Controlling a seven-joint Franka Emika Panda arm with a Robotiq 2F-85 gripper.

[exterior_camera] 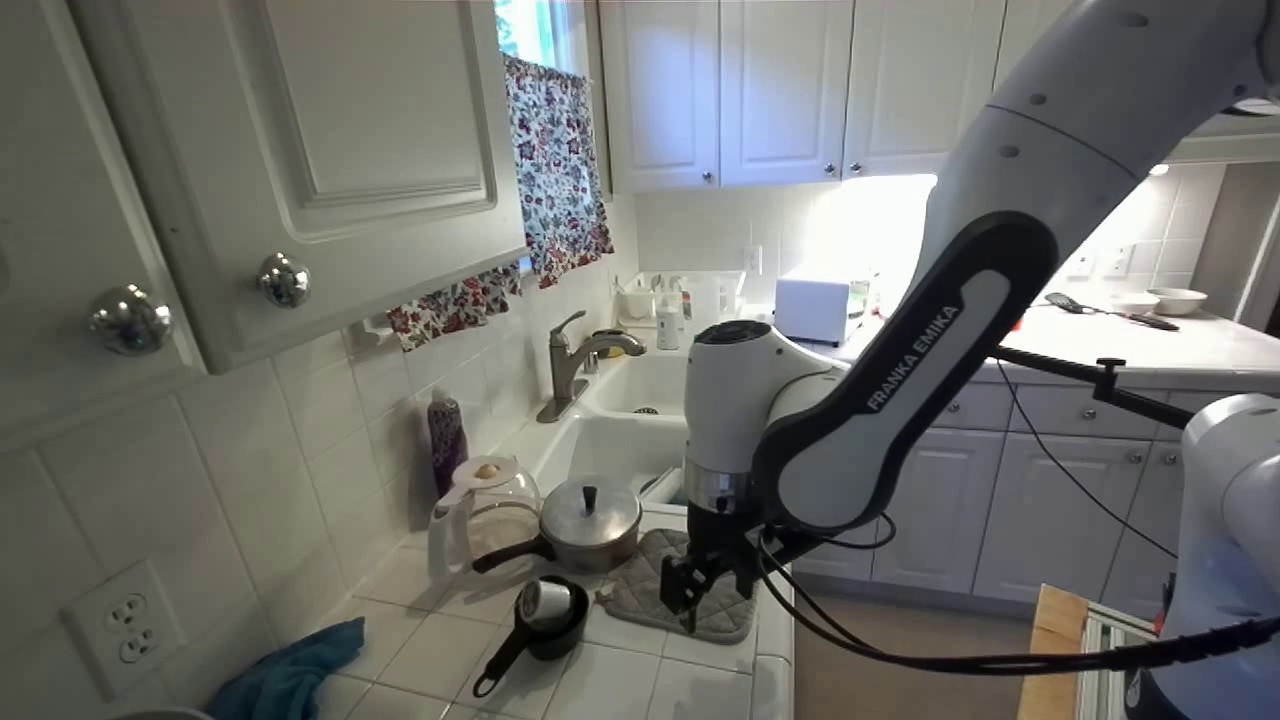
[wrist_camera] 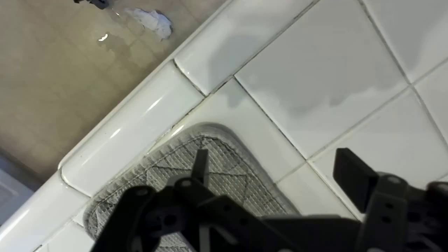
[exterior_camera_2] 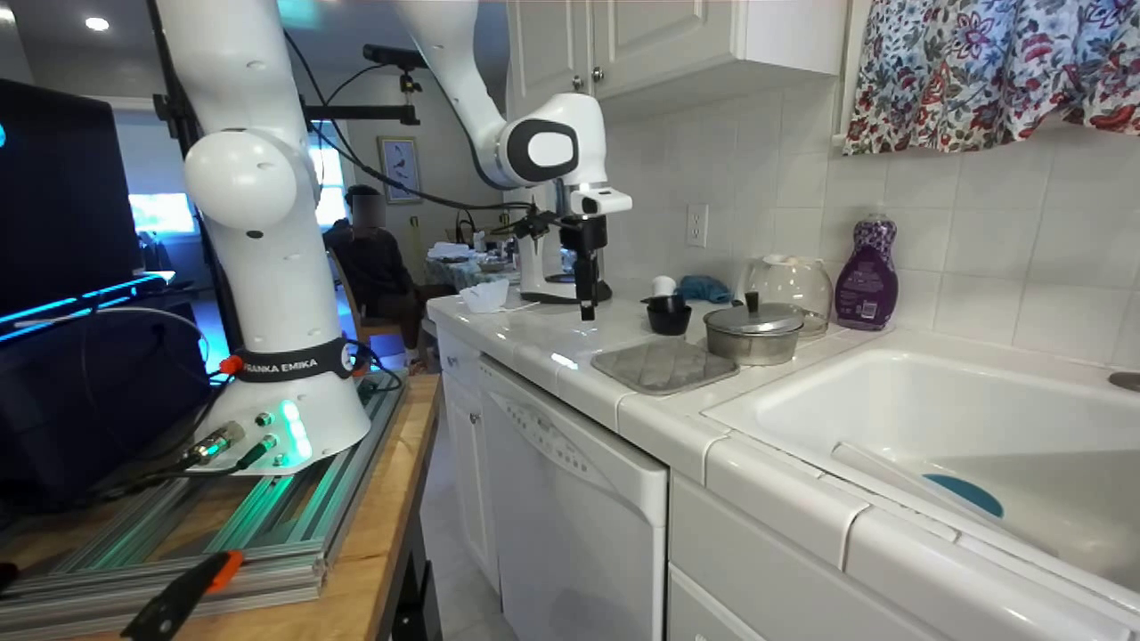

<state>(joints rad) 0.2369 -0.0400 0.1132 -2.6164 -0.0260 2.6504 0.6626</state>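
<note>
My gripper [exterior_camera: 716, 602] is open and empty above the white tiled counter; it also shows in an exterior view [exterior_camera_2: 587, 312] and in the wrist view [wrist_camera: 274, 171]. In the wrist view one finger is over a grey quilted mat [wrist_camera: 224, 164] and the other over bare tile. The mat lies flat near the counter edge in both exterior views [exterior_camera: 637, 590] [exterior_camera_2: 663, 367]. A lidded metal pot [exterior_camera: 590, 530] [exterior_camera_2: 753, 336] with a dark handle stands beside the mat. A black cup [exterior_camera: 562, 642] [exterior_camera_2: 668, 320] with a handle holds a small white cup [exterior_camera: 545, 600] [exterior_camera_2: 663, 286].
A glass carafe [exterior_camera: 505, 515] and purple bottle [exterior_camera: 447, 440] stand by the tiled wall. A blue cloth [exterior_camera: 290, 672] lies near the outlet. The white sink [exterior_camera_2: 802, 392] and faucet [exterior_camera: 565, 370] adjoin the counter. Upper cabinets [exterior_camera: 350, 120] overhang it. A white container [exterior_camera_2: 485, 296] stands farther along.
</note>
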